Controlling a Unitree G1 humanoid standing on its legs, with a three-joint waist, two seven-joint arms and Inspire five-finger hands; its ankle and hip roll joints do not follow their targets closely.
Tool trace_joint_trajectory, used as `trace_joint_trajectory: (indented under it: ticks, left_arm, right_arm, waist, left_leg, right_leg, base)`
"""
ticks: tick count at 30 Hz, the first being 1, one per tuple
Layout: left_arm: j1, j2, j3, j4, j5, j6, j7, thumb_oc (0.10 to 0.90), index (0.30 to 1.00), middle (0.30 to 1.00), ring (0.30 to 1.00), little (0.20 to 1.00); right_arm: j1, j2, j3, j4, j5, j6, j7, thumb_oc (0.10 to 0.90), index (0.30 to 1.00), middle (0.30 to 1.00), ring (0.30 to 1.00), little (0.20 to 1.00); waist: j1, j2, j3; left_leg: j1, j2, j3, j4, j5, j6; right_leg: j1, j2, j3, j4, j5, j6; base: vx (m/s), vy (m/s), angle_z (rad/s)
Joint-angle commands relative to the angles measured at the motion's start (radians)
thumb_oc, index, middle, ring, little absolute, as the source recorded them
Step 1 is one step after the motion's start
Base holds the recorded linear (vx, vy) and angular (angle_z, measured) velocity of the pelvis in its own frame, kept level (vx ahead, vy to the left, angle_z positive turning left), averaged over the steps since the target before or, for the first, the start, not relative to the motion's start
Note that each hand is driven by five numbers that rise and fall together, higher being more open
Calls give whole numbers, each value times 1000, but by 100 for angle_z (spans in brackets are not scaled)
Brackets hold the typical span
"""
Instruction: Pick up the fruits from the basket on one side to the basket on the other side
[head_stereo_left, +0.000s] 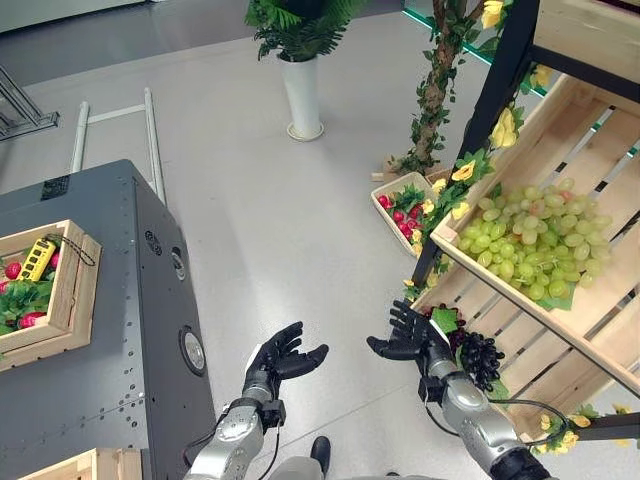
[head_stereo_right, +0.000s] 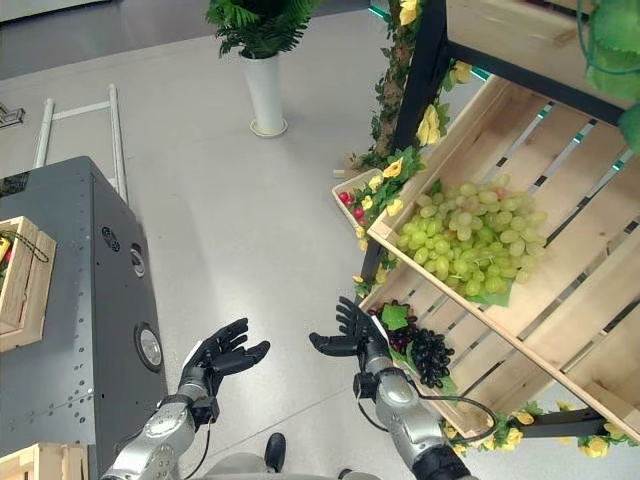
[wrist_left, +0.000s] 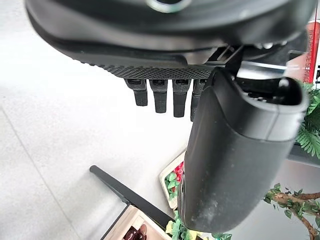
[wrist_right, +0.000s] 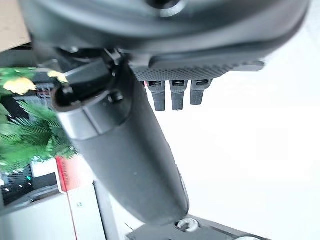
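Note:
My left hand (head_stereo_left: 280, 358) and right hand (head_stereo_left: 405, 335) hover over the floor in front of me, both open and holding nothing. In the wrist views the left fingers (wrist_left: 160, 97) and right fingers (wrist_right: 172, 95) are straight. Just right of the right hand, a bunch of dark grapes (head_stereo_left: 480, 358) lies in the lower wooden crate (head_stereo_left: 560, 380). Green grapes (head_stereo_left: 535, 240) lie in the slanted crate (head_stereo_left: 590, 140) above it. A small basket of red fruit (head_stereo_left: 405, 212) stands on the floor beyond. On the left, a wooden basket (head_stereo_left: 75, 290) with red fruit and leaves sits on a grey cabinet (head_stereo_left: 120, 330).
A black shelf post (head_stereo_left: 480, 120) wound with leaves and yellow flowers rises beside the crates. A potted plant in a white vase (head_stereo_left: 303, 95) stands farther back on the floor. White rails (head_stereo_left: 150, 125) lie behind the cabinet. Another wooden crate (head_stereo_left: 90, 465) shows at bottom left.

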Motion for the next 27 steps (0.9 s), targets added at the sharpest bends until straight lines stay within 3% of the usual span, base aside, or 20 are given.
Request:
trace_joint_trajectory:
  ticks: [1,7,11,12,13,14,17,19,20,24,27]
  left_arm:
    - [-64,-11,27,-17,19,-63,-2,800,900,900,900,900]
    - [-34,5,58,-31,-2,-51,25,800,900,900,900,900]
    - [-16,-16,62,-33,-10,-67,37,800,900,900,900,900]
    - [-22,-21,59,-29,-11,-69,36,800,900,900,900,900]
    - [-43,-29,56,-19,-2,-60,13,800,900,900,900,900]
    - [-48,-30,56,-17,-1,-60,12,800,900,900,900,900]
    - [-95,-34,36,-16,17,-53,13,800,900,900,900,900]
    - [-122,-42,36,-4,22,-39,16,800,900,900,900,900]
    - [-134,-41,30,11,28,-40,13,800,900,900,900,900]
    - [-149,-44,18,5,78,-53,11,800,900,900,900,900]
    - [-126,-21,19,-21,118,-59,22,800,900,900,900,900]
  right_arm:
    - [-44,-8,3,-127,-14,-99,63,800,900,900,900,900]
    - [-47,-21,24,-163,35,-90,122,800,900,900,900,900]
    - [-56,-10,50,-160,55,-77,152,800,900,900,900,900]
    - [-56,-16,53,-161,50,-81,151,800,900,900,900,900]
    - [-57,-32,55,-167,49,-84,147,800,900,900,900,900]
    - [-57,-35,55,-168,47,-84,152,800,900,900,900,900]
    - [-69,-52,47,-151,64,-108,138,800,900,900,900,900]
    - [-73,-46,34,-133,80,-127,132,800,900,900,900,900]
    - [-58,-34,29,-127,84,-146,126,800,900,900,900,900]
    - [-30,-3,16,-135,98,-143,118,800,900,900,900,900]
    - [-10,20,13,-130,80,-138,142,800,900,900,900,900]
  waist:
    - [-6,1,-43]
    - [32,-8,-21]
    - [67,-2,-2]
    - [67,-1,3]
    - [63,-11,13]
    - [61,-13,14]
    - [42,-32,18]
    - [29,-31,6]
    - [16,-17,-12]
    - [23,-6,-39]
    - [29,-4,-46]
  left_leg:
    - [12,19,-24,-32,-16,8]
    - [-22,33,-61,6,7,-21]
    - [-96,61,-56,-51,114,-68]
    - [-103,64,-25,-51,114,-70]
    - [-90,67,81,8,69,-71]
    - [-93,66,93,24,60,-71]
    - [-105,71,250,228,-13,-64]
    - [-53,77,319,203,-55,-50]
    - [10,75,340,71,-39,-50]
    - [54,34,254,-50,-20,-35]
    - [66,18,247,-51,-38,-19]
  right_leg:
    - [-53,-23,-2,-24,130,-50]
    - [-39,-9,-52,-13,106,-85]
    - [-23,15,-103,-50,125,-98]
    - [-24,17,-114,-51,126,-97]
    - [-21,3,-153,-45,119,-87]
    - [-22,0,-162,-43,119,-86]
    - [-17,-32,-247,-60,136,-81]
    - [-15,-42,-288,-56,137,-69]
    - [-12,-37,-305,-57,138,-57]
    - [-5,-31,-309,-76,160,-27]
    - [-5,-38,-308,-78,172,-10]
  base:
    - [1,-168,3]
    - [-13,-208,35]
    - [-118,-155,59]
    - [-162,-105,76]
    - [-145,-77,76]
    - [-190,-56,94]
    - [-160,17,104]
    - [-109,126,115]
    - [-48,192,125]
    - [-21,160,115]
    - [-16,174,40]
